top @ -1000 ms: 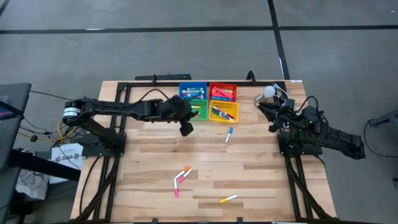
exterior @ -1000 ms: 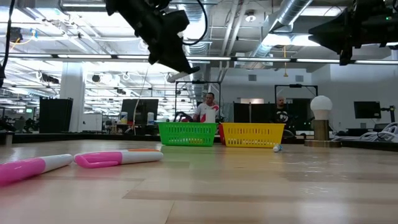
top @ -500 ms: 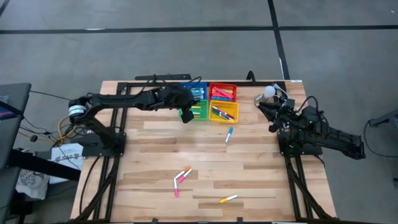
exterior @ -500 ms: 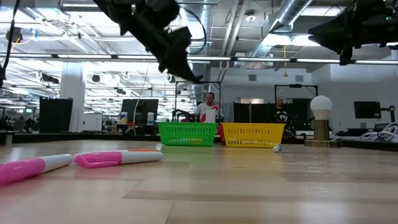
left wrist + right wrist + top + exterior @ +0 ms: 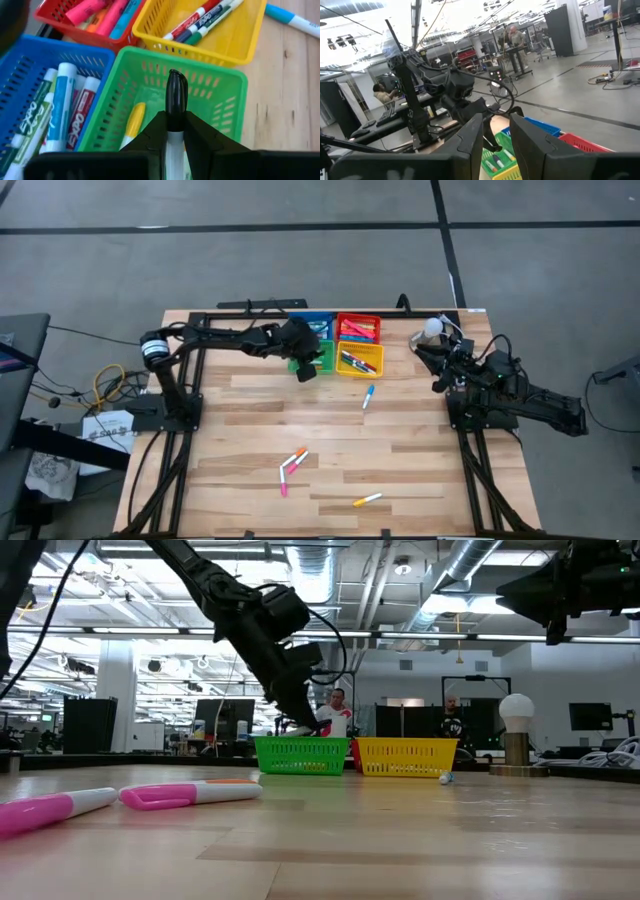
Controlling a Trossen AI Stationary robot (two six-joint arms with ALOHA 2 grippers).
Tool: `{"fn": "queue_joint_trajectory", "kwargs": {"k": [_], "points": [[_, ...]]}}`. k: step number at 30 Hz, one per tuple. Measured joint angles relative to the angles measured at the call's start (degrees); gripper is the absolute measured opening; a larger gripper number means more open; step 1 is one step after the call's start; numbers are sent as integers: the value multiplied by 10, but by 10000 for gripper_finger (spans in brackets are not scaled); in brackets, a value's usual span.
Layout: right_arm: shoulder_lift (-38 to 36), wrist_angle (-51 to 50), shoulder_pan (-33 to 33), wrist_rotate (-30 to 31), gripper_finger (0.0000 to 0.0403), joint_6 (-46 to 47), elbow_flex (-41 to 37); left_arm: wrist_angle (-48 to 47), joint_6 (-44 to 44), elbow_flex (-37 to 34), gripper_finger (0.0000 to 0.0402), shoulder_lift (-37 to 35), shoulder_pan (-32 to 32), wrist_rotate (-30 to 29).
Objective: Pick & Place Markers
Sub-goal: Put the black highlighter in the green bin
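Observation:
My left gripper (image 5: 305,366) hangs over the green tray (image 5: 322,358), shut on a marker with a black cap (image 5: 176,97) and a white barrel. In the low view, the gripper (image 5: 303,712) is just above the tray's rim (image 5: 302,754). A yellow marker (image 5: 133,121) lies in the green tray. More markers fill the blue tray (image 5: 60,107), the red tray (image 5: 95,15) and the yellow tray (image 5: 210,25). Loose markers lie on the table: a blue one (image 5: 368,396), two pink ones, an orange one, and a yellow one (image 5: 367,500). My right gripper (image 5: 496,135) waits open at the table's right edge. My left gripper pinches the marker's white barrel (image 5: 172,142), just behind the black cap, between its two fingers. The marker lies along the fingers and sticks out past their tips. The fingers slant down toward the right. The marker is lifted clear, cap end lowest, over the green tray.
The four trays stand close together at the table's far middle. A white lamp-like ball (image 5: 432,327) stands at the far right. In the low view, people stand in the room behind the table. Bare wood lies between the trays and the loose markers.
My left gripper has swung toward the table's far edge and sunk, coming from above the bare wood in front of the trays to just over the green tray. It has stayed shut on the marker, which now points down into the tray.

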Motion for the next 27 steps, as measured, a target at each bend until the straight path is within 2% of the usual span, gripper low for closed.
{"fn": "queue_joint_trajectory", "kwargs": {"k": [11, 20, 27], "points": [[0, 0, 0, 0, 87, 0, 0, -13, 55, 7, 51, 8, 3, 5], [0, 0, 0, 0, 87, 0, 0, -18, 58, -4, 54, 7, 3, 28], [0, 0, 0, 0, 87, 0, 0, -17, 58, -17, 97, 7, 1, 26]]}}
